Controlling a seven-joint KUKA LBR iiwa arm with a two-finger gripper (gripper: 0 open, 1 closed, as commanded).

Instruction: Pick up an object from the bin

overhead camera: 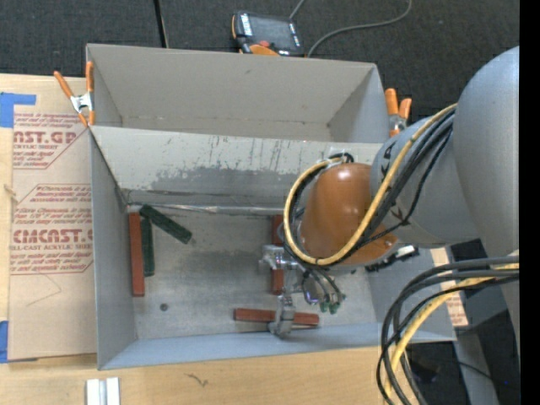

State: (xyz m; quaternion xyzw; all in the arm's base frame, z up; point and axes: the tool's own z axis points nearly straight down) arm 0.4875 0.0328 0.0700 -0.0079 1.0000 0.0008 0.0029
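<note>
My gripper hangs below the arm's orange cover, low over the bin's floor near the front wall, right of the middle. It sits directly on a flat red-brown stick that lies crosswise on the floor, and the stick's ends show on both sides of it. A second red-brown stick lies just behind the gripper, pointing toward the back, and the arm partly hides it.
Along the left wall lies a long red-brown stick with a dark green stick beside it. Another dark green stick lies slanted near the back left corner. The arm and its cables cover the right part of the bin.
</note>
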